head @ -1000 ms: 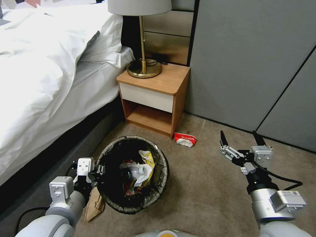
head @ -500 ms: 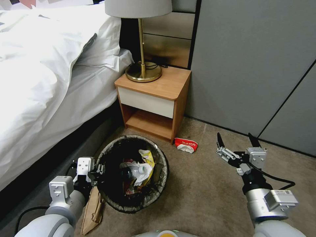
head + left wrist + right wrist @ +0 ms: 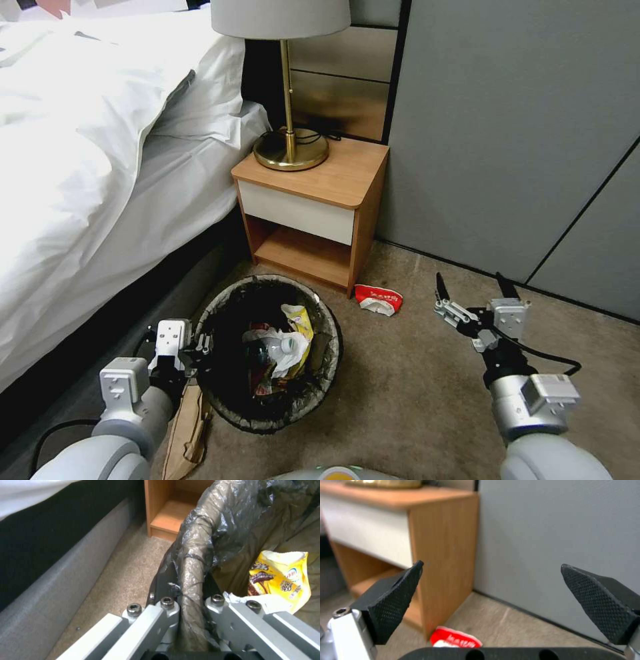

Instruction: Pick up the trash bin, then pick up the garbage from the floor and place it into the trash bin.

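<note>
A short-pile beige carpet (image 3: pixel 413 393) covers the floor of a bedroom corner, closed in by smooth grey wall panels (image 3: pixel 507 133) and a bed (image 3: pixel 87 153) heaped with rumpled white linen. The landmark is the bedside table (image 3: pixel 313 200): a boxy wooden unit with rounded corners, a white drawer front and an open shelf below, carrying a brass lamp (image 3: pixel 288 87) with a round base and pale shade.

The trash bin (image 3: pixel 267 353) is round, lined with a crinkled, glossy dark bag folded over its rim, and sits in front of the table, nearer the robot. Inside it lie a yellow snack wrapper (image 3: pixel 300 321), white crumpled tissue and a small plastic bottle. The left claw (image 3: pixel 193 350) is at the bin's rim on the side toward the bed; in the left wrist view its metal fingers (image 3: pixel 166 620) are pinched tight on the folded bag and rim (image 3: pixel 193 580). A flattened brown paper bag (image 3: pixel 183 433) lies on the carpet beside the bin, under the left arm.

A crumpled red packet (image 3: pixel 378 299) with a white underside rests on the carpet just off the table's front corner on the wall side. The right claw (image 3: pixel 472 291) hovers beyond the packet, away from the table, well apart from it, its black cross-hatched pads (image 3: pixel 395 602) spread wide and holding nothing.
</note>
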Robot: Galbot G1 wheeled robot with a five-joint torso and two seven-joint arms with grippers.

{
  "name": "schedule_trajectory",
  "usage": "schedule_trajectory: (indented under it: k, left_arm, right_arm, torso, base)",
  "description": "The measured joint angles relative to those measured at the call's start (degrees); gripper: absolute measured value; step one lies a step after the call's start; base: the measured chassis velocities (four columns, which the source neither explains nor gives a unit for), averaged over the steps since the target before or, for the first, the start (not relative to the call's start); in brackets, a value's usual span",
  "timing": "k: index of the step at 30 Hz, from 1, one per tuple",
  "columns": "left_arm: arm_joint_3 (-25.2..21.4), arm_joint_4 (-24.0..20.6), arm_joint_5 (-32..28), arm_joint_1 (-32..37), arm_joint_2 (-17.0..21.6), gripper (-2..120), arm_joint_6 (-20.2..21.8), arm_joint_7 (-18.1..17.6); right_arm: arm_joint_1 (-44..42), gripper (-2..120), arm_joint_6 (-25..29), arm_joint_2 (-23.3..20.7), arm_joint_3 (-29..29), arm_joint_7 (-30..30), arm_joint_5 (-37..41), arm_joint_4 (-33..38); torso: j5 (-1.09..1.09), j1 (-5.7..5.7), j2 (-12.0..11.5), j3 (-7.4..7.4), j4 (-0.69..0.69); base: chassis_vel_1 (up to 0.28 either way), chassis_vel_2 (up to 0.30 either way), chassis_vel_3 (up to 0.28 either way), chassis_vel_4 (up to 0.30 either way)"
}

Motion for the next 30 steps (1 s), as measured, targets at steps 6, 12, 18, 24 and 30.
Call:
schedule_trajectory:
  k: [6, 12, 18, 24, 30]
  left_arm:
    - [-0.1, 0.0, -0.1, 0.6, 0.2, 1, 0.2, -0.2]
    - [-0.2, 0.0, -0.1, 1.1, 0.4, 1, 0.2, -0.4]
    - [-0.4, 0.0, -0.1, 1.4, 0.1, 1, -0.2, -0.8]
    - [-0.9, 0.0, -0.1, 1.7, 0.4, 1, -0.4, -1.0]
    - [-0.9, 0.0, 0.4, 2.1, 0.2, 1, -0.5, -1.1]
  right_arm:
    - [7.7, 100, -2.7, -6.5, -1.2, -4.7, 4.1, -10.6]
    - [13.7, 100, -4.2, -12.5, -4.7, -7.0, 7.4, -19.3]
    - [19.9, 100, -11.1, -15.7, -8.5, -7.7, 16.2, -23.6]
    - [28.5, 100, -13.8, -17.5, -13.4, -10.2, 16.6, -31.9]
    - [35.1, 100, -14.9, -18.1, -19.1, -13.5, 15.4, -41.4]
  torso:
    - [0.0, 0.0, 0.0, 0.0, 0.02]
    - [0.01, 0.0, 0.0, 0.0, 0.01]
    - [0.0, 0.0, 0.0, 0.0, 0.01]
    - [0.0, 0.0, 0.0, 0.01, 0.02]
    - [0.0, 0.0, 0.0, 0.0, 0.01]
  base:
    - [0.0, 0.0, 0.0, 0.0]
    - [0.0, 0.0, 0.0, 0.0]
    - [0.0, 0.0, 0.0, 0.0]
    - [0.0, 0.0, 0.0, 0.0]
    - [0.0, 0.0, 0.0, 0.0]
